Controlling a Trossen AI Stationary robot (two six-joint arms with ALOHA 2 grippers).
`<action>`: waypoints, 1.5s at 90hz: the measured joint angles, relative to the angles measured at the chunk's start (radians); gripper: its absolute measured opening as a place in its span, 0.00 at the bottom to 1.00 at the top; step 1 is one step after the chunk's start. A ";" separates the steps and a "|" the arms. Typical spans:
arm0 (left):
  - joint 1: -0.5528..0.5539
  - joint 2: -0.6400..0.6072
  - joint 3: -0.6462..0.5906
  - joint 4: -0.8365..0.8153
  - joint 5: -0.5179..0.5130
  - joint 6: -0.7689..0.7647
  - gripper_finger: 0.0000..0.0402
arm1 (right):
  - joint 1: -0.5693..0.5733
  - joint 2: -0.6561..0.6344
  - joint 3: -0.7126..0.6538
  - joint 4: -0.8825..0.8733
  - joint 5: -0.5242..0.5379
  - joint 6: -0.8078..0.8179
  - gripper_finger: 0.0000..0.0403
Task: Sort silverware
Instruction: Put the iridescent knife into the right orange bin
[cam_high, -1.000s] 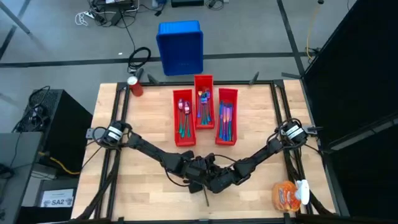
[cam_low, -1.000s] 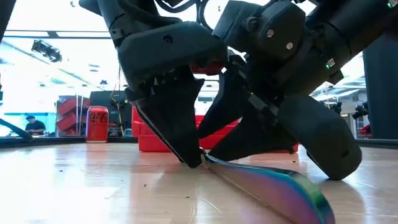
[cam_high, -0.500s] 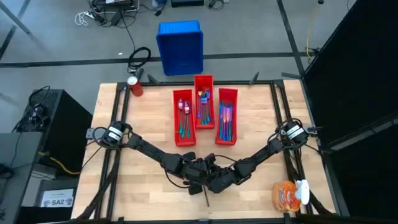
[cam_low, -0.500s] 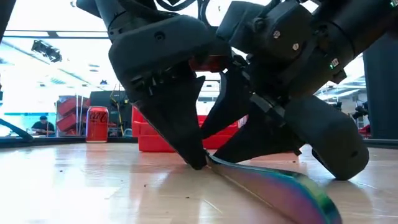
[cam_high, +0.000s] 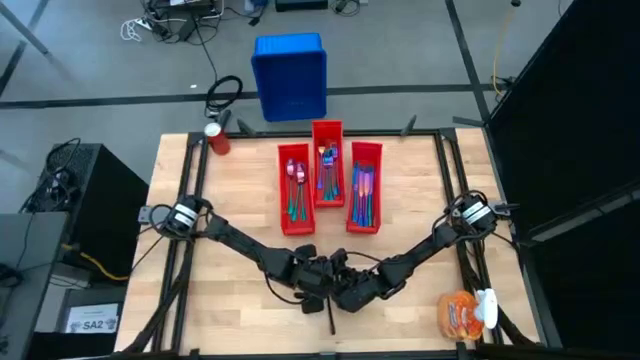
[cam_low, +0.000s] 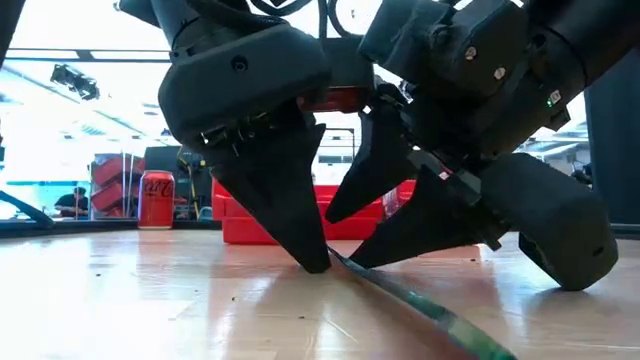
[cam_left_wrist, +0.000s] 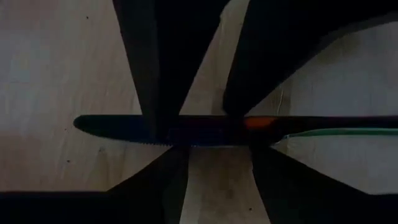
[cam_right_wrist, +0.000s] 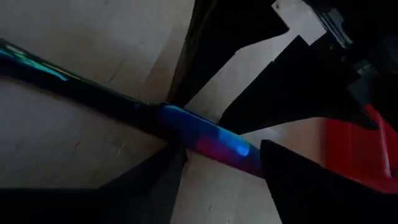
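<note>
My left end effector (cam_low: 318, 262) and right end effector (cam_low: 352, 262) meet tip to tip over one knife (cam_left_wrist: 186, 130) lying flat on the table (cam_high: 240, 200) near its front edge, both sets of fingers straddling the knife, though whether either has clenched it I cannot tell. Beyond them stand three red bins (cam_high: 329, 186) with the sorted silverware (cam_high: 362, 195). I judge the risk to be the thin knife skidding or pivoting away, since both grips crowd one spot.

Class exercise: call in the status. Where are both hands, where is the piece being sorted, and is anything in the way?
Left hand and right hand both down at one slim iridescent metal knife on the wooden table. Grip: cannot tell. Nothing blocking visible.
</note>
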 joint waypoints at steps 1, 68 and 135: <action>0.000 0.000 0.000 0.000 0.000 0.000 0.40 | 0.000 0.000 0.000 0.000 0.000 0.000 0.50; -0.001 0.000 0.000 0.053 0.020 0.075 0.40 | 0.003 -0.001 -0.001 -0.021 0.020 0.009 0.48; -0.001 0.002 0.005 0.119 0.051 0.058 0.40 | 0.000 0.000 0.000 -0.020 -0.019 0.136 0.48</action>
